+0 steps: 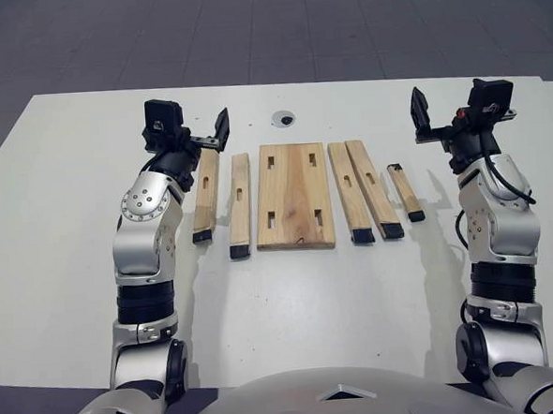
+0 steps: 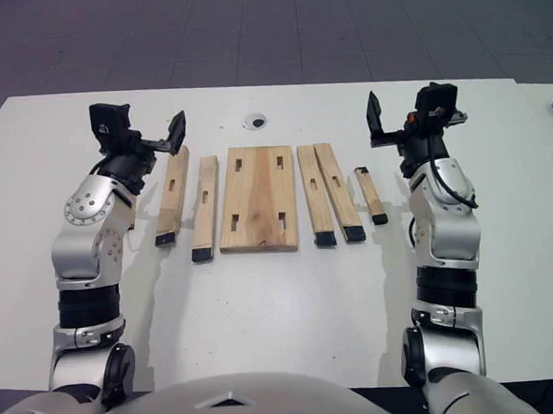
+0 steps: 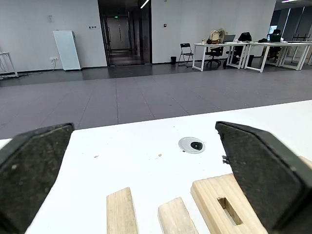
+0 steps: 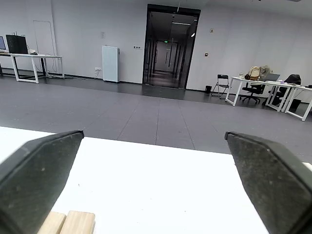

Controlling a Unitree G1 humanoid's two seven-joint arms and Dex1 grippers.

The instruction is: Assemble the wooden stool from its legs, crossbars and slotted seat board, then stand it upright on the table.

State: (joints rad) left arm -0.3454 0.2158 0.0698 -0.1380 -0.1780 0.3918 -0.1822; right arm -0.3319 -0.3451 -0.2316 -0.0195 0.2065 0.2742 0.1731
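Head views
- White table point(image 1: 68, 182): carries the stool parts, unassembled, all lying flat in one row
- Slotted seat board point(image 1: 295, 196): centre of the row, four slots facing up
- Outer left leg point(image 1: 206, 194) and inner left leg point(image 1: 241, 204): just beside the board on my left, dark tips toward me
- Inner right leg point(image 1: 350, 191) and outer right leg point(image 1: 374, 188): side by side to the right of the board
- Short crossbar point(image 1: 406, 192): last piece on the right, a little apart
- Cable grommet point(image 1: 285, 118): in the table beyond the board's far edge
- My left hand point(image 1: 193, 126): over the far end of the outer left leg, fingers spread, holding nothing
- My right hand point(image 1: 453, 107): to the right of the short crossbar, fingers spread, holding nothing

Left wrist view
- Dark fingers point(image 3: 29, 180) wide apart; three wooden ends between them, one a slotted wooden end point(image 3: 224, 204)

Right wrist view
- Fingers point(image 4: 273, 180) wide apart over the table; two wooden ends point(image 4: 68, 223) by one finger
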